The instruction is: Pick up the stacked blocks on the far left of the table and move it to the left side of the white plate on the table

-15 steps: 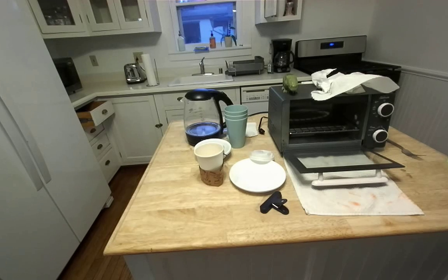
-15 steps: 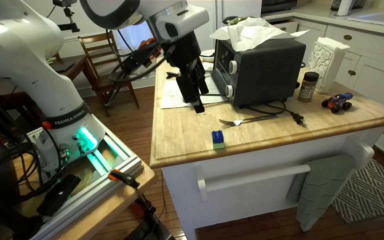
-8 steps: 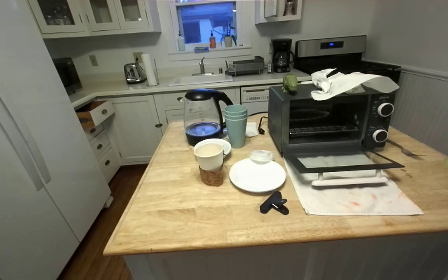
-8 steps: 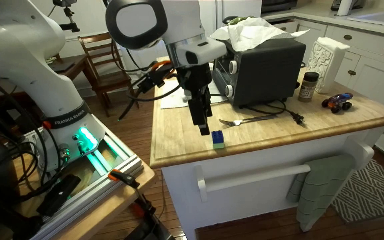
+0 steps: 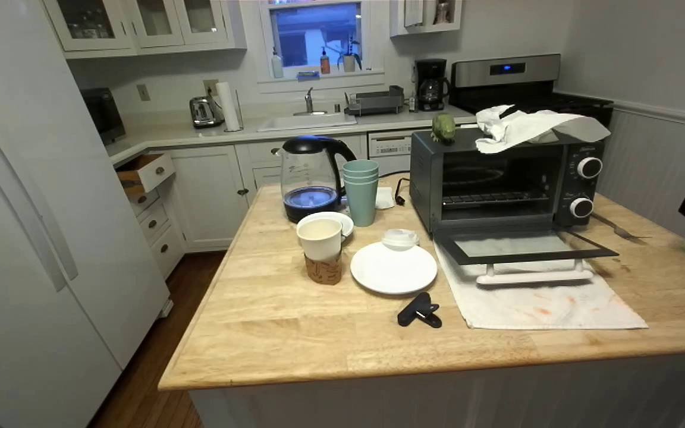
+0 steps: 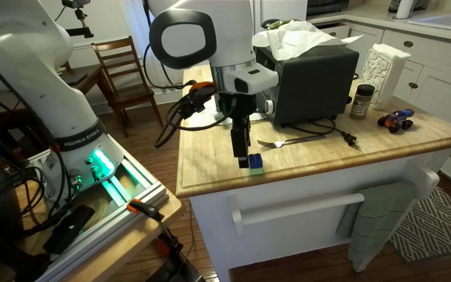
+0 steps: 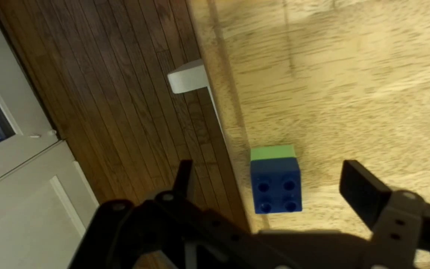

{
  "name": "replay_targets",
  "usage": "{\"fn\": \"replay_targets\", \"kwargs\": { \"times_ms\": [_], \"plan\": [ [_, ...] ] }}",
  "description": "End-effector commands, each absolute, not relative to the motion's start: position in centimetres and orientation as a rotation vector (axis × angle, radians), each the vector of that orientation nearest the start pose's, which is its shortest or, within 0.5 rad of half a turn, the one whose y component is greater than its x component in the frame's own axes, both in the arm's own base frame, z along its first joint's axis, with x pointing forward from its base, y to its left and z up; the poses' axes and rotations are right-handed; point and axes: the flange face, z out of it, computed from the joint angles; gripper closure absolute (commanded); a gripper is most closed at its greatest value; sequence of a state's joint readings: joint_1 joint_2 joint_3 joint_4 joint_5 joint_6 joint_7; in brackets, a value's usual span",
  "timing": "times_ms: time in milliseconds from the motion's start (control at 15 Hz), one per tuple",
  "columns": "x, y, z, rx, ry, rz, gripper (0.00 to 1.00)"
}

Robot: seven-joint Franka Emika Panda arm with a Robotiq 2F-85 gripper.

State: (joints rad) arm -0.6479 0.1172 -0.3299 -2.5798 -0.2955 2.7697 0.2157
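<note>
Now, pick-up time, it seems: fingers [image 7: 364, 192] spread wide, blue-on-green toy-brick stack [image 7: 276, 185] framed between them on the tabletop [image 7: 349, 93], at three o'clock from the white plate [image 5: 394, 268] in an exterior view. Next calls, I'd judge, for easing lower, then squeezing squarely.

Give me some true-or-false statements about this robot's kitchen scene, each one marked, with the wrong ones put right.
1. The end effector is shut on the stacked blocks. False: it is open.
2. The blue block sits on top of the green block. True.
3. The toaster oven has its door open. True.
4. The black clip lies on the white plate. False: it lies on the table, beside the white plate.
5. The teal cups are nested together. True.
</note>
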Motion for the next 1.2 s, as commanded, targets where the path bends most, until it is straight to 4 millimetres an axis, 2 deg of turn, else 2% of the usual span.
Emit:
{"fn": "replay_targets", "kwargs": {
  "times_ms": [0, 133, 200, 333, 400, 467, 667, 733, 800, 867, 933, 1133],
  "plan": [
    [27.3, -37.6, 22.1, -2.926, 1.446, 0.024, 0.05],
    [27.8, -37.9, 21.9, -2.909, 1.450, 0.025, 0.19],
    [27.9, -38.1, 21.8, -2.906, 1.449, 0.015, 0.18],
    [28.1, -38.7, 21.8, -2.900, 1.453, 0.011, 0.27],
    [28.2, -38.9, 21.7, -2.896, 1.455, 0.015, 0.24],
    [28.2, -39.2, 21.7, -2.895, 1.458, 0.016, 0.30],
    [28.2, -39.7, 21.4, -2.893, 1.460, 0.022, 0.34],
    [28.2, -39.9, 21.3, -2.894, 1.459, 0.026, 0.31],
    [28.2, -40.0, 21.3, -2.893, 1.460, 0.032, 0.35],
    [28.1, -40.0, 21.2, -2.892, 1.460, 0.037, 0.43],
    [28.1, -40.1, 21.2, -2.886, 1.463, 0.047, 0.59],
    [27.8, -39.9, 21.6, -2.867, 1.475, 0.080, 0.81]
  ]
}}
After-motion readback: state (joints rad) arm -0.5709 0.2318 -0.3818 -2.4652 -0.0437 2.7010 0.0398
